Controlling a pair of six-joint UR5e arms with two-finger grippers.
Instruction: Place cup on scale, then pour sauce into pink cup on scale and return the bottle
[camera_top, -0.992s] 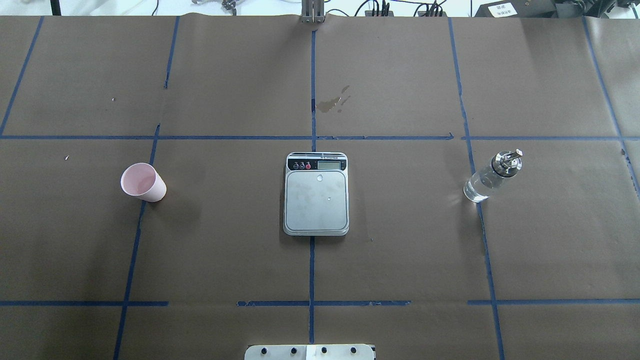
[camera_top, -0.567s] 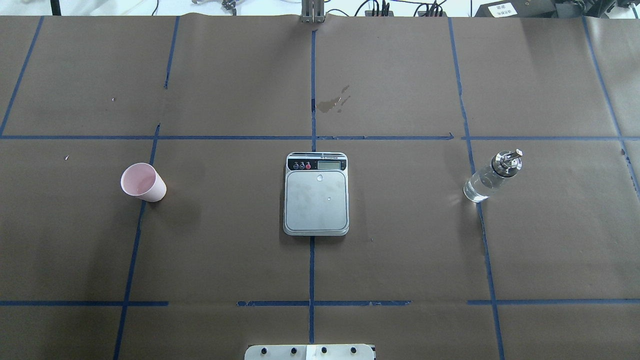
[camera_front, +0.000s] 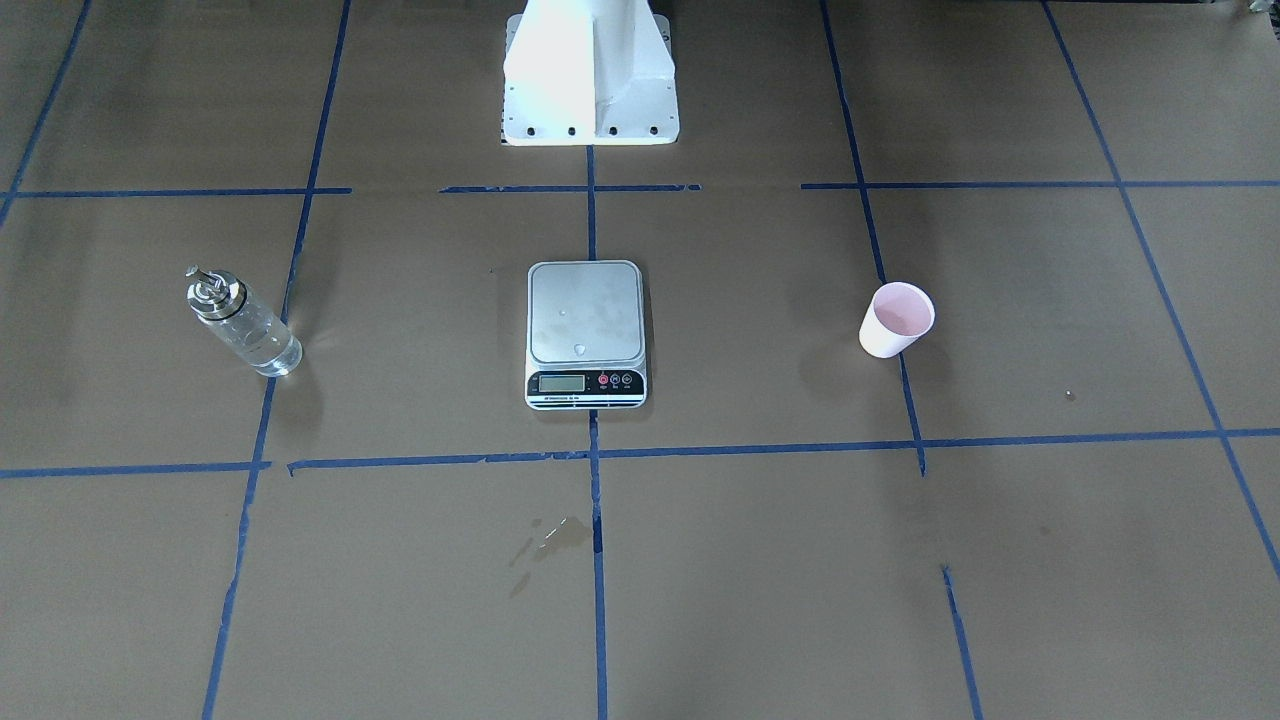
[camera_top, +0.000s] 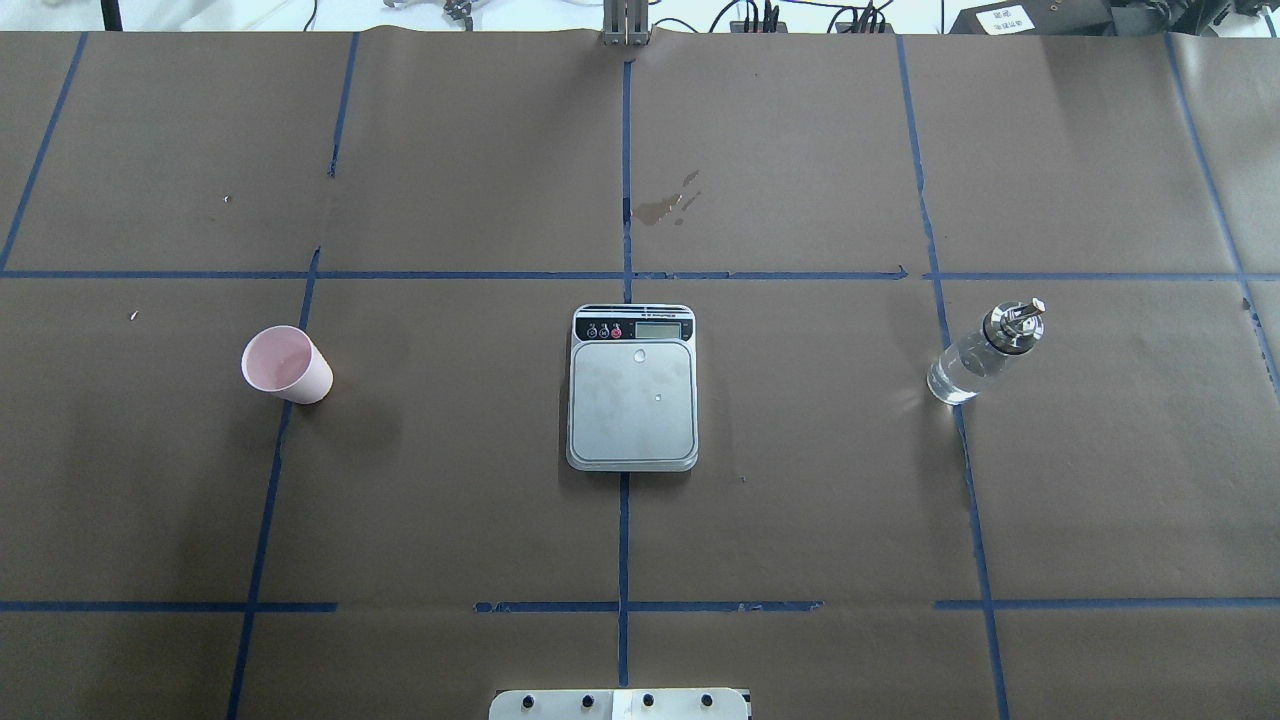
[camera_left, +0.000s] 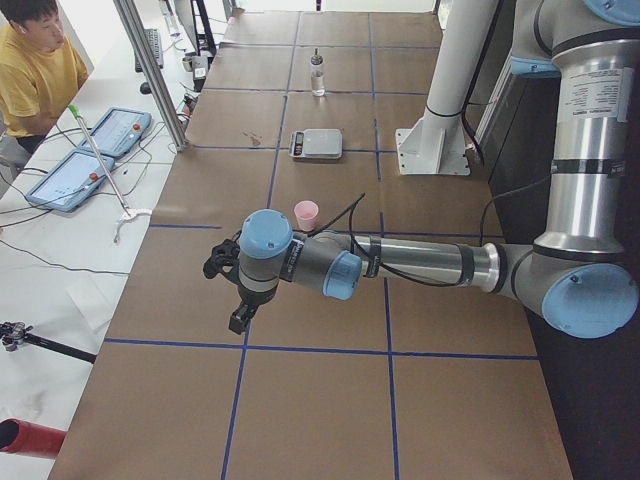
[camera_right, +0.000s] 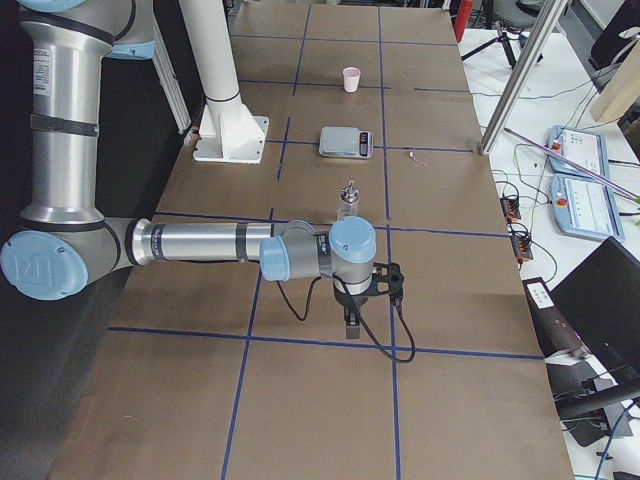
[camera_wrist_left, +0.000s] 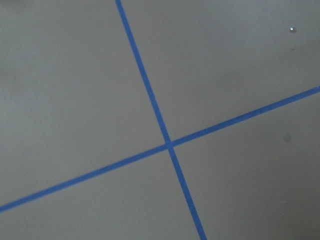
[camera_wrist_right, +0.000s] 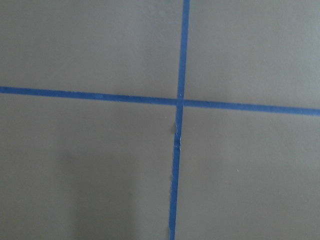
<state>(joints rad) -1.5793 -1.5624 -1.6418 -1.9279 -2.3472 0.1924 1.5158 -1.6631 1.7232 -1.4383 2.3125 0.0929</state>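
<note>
- Cup (camera_top: 287, 365) upright on table (camera_top: 450, 500), apart from left gripper (camera_left: 238, 321), on its scale (camera_top: 632, 405) side.
- Bottle (camera_top: 985, 352) with clear sauce (camera_top: 957, 377) upright, apart from right gripper (camera_right: 352, 328), toward scale too.
- Jaw spread of either gripper: cannot tell.

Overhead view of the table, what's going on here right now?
Nothing is being handled yet. The pink cup stands on the robot's left, the bottle on its right, the scale between them with no cup on it. The left gripper and right gripper hang farther out to each side, away from all three.
</note>
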